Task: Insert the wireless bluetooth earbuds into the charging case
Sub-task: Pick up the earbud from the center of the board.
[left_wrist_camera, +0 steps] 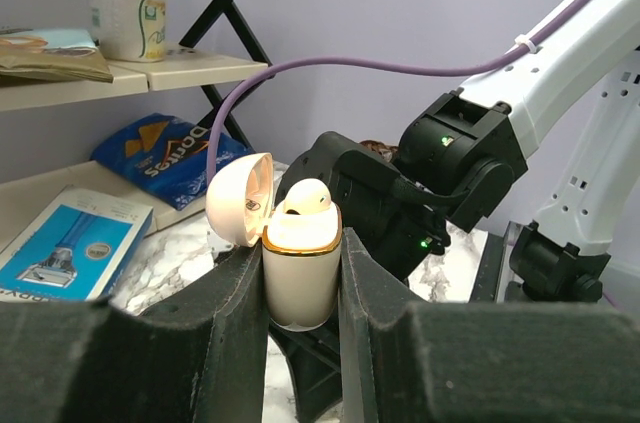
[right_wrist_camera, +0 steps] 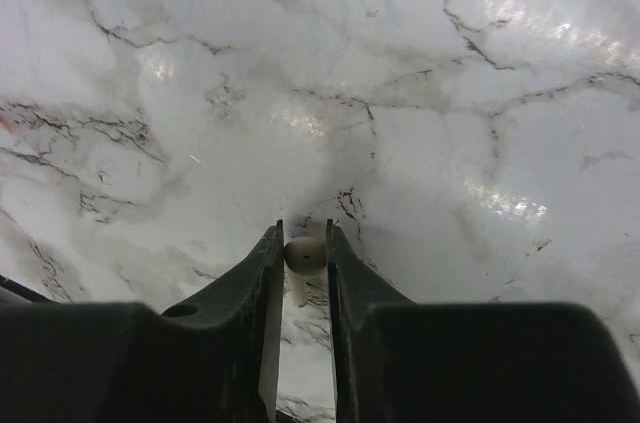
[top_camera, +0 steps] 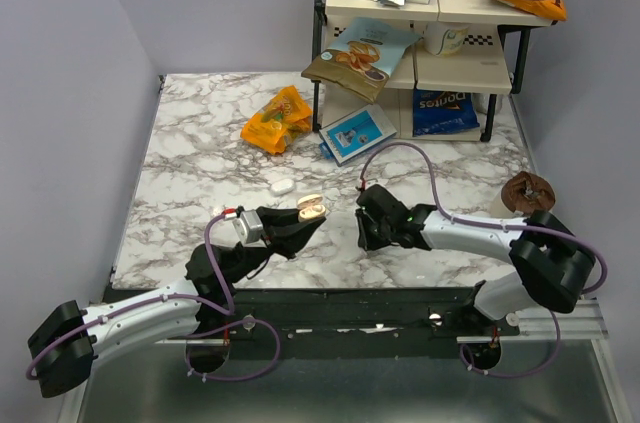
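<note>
Standing upright between the left end effector [left_wrist_camera: 300, 273] fingers, the charging case [left_wrist_camera: 300, 268] is clamped, long axis vertical, its lid [left_wrist_camera: 240, 198] hinged open leftward and one earbud [left_wrist_camera: 305, 200] seated on top. Only the right wrist view shows the right end effector [right_wrist_camera: 303, 255] pinching a second earbud [right_wrist_camera: 305, 253] just above the marble tabletop [right_wrist_camera: 450, 93]; overhead, the case [top_camera: 312, 208] sits raised left of it.

Cream-beige charging case [left_wrist_camera: 300, 268] with gold rim; beneath it, white marble table [top_camera: 200, 173] veined grey; behind it, orange snack bag [top_camera: 277, 120] and blue Doritos bag [top_camera: 444, 110].
</note>
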`<state>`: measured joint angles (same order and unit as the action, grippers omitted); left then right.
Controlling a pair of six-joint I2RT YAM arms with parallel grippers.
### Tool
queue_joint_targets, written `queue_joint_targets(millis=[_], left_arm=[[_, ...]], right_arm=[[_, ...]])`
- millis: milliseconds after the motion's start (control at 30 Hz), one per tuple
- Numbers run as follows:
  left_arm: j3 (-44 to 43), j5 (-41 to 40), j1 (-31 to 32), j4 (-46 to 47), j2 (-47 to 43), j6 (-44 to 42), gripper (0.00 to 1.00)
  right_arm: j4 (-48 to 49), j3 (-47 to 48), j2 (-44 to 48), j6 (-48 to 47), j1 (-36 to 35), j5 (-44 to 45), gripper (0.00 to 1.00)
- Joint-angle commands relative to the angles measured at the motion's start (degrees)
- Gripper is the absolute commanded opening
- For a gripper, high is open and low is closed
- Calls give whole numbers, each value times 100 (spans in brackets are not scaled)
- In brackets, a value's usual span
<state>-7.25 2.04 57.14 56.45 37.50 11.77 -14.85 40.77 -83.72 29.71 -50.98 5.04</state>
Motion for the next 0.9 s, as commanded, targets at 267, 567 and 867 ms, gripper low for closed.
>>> queue_joint_targets(millis=[267,567,867], left_arm=[[83,-160,69,95,21,36,0],[48,-160,95,-28,-76,-17,0],[101,-301,95,-20,-102,-34,0]], right_arm=[[869,-412,288,948,1002,622,17],[923,71,-417,1080,1257,489,43],[493,325,-337,510,1257,604,56]])
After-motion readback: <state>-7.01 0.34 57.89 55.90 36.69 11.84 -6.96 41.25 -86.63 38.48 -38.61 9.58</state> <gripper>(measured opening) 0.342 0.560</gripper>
